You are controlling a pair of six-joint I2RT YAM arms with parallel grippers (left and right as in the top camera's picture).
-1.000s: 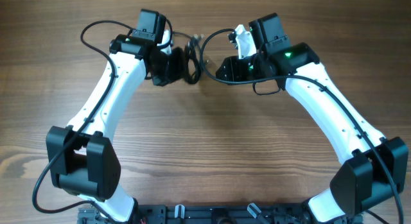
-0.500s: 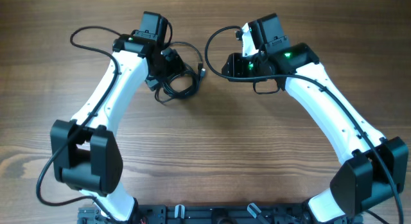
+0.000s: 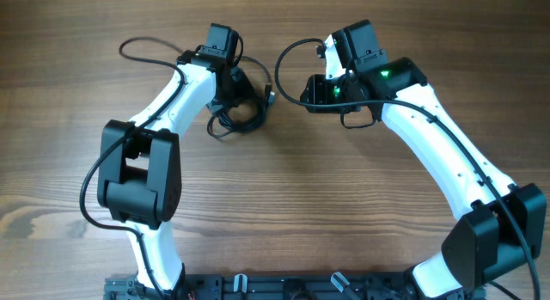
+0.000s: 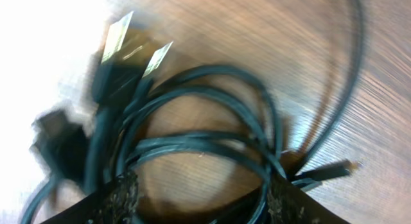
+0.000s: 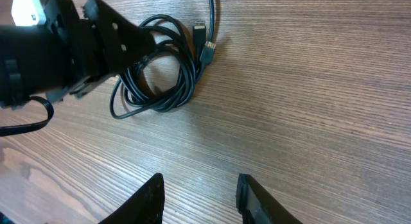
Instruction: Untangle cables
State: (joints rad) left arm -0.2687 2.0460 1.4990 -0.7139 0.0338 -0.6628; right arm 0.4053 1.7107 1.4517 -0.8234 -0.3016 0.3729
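I let go of the cables point(image 5: 191, 73)
My left gripper point(image 4: 202, 197) opened wide and they lay tangled on the table point(image 3: 284, 188) under it; my right gripper point(image 5: 200, 185) was half open, empty

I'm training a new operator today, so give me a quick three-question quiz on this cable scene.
1. True or false: the right gripper is shut on the cables.
2. The coiled cables lie: A) beneath the left gripper; B) between the right gripper's fingers; C) hanging off the table's edge.
3. Fill in: the table has a ___ surface.
Key: 1 false, its jaws stand open over bare table; 2 A; 3 wooden.
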